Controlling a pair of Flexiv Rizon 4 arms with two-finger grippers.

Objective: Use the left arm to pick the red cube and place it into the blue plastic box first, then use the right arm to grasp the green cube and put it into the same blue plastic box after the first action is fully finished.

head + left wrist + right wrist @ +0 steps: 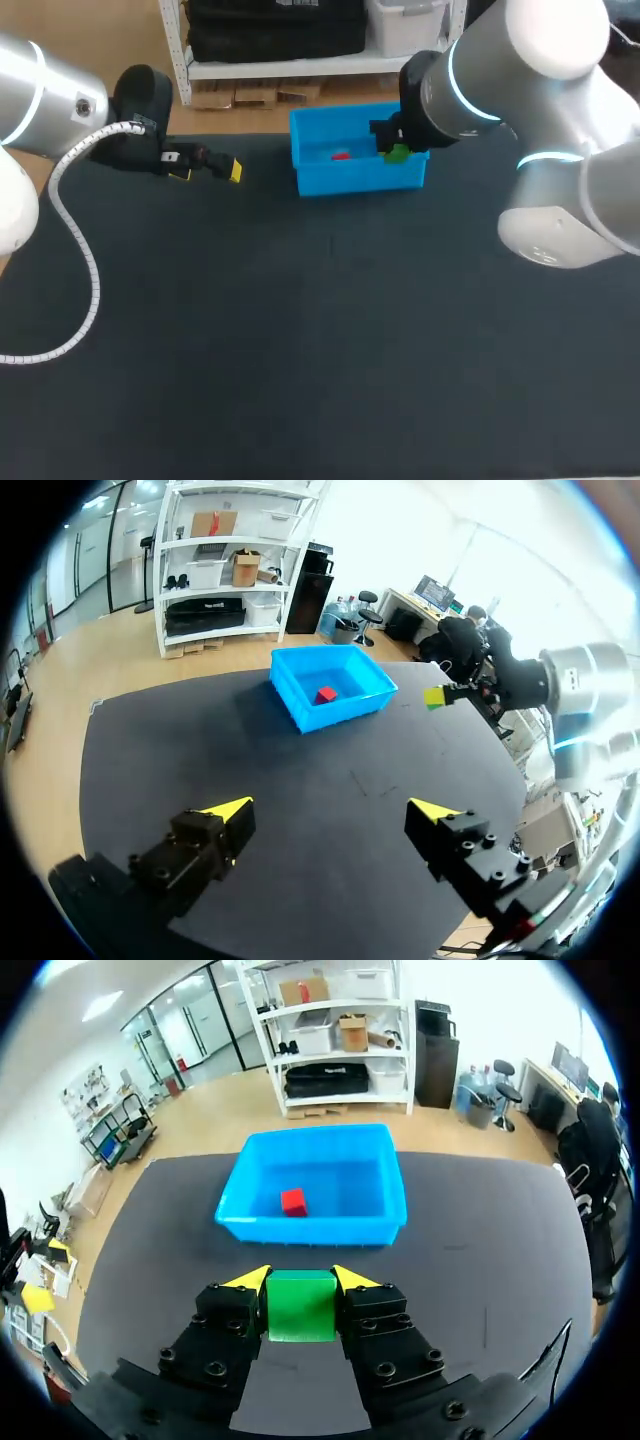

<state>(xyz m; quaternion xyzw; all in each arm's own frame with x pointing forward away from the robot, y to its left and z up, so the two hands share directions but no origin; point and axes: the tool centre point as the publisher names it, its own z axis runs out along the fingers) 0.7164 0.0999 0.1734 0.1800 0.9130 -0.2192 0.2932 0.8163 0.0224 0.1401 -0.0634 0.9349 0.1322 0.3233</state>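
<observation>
The blue plastic box (310, 178) stands at the table's far side, with the red cube (340, 155) lying inside it; the box (305, 715) and red cube (326, 694) also show ahead of my left gripper. My right gripper (300, 1278) is shut on the green cube (300, 1305), held in the air short of the box (310, 1226), where the red cube (293, 1201) rests. In the head view the green cube (397, 153) hangs at the box's right end. My left gripper (207, 166) stands open and empty at the far left, well clear of the box.
Dark table mat (320, 330) spreads wide in front of the box. A white cable (85, 270) loops from my left arm over the mat's left side.
</observation>
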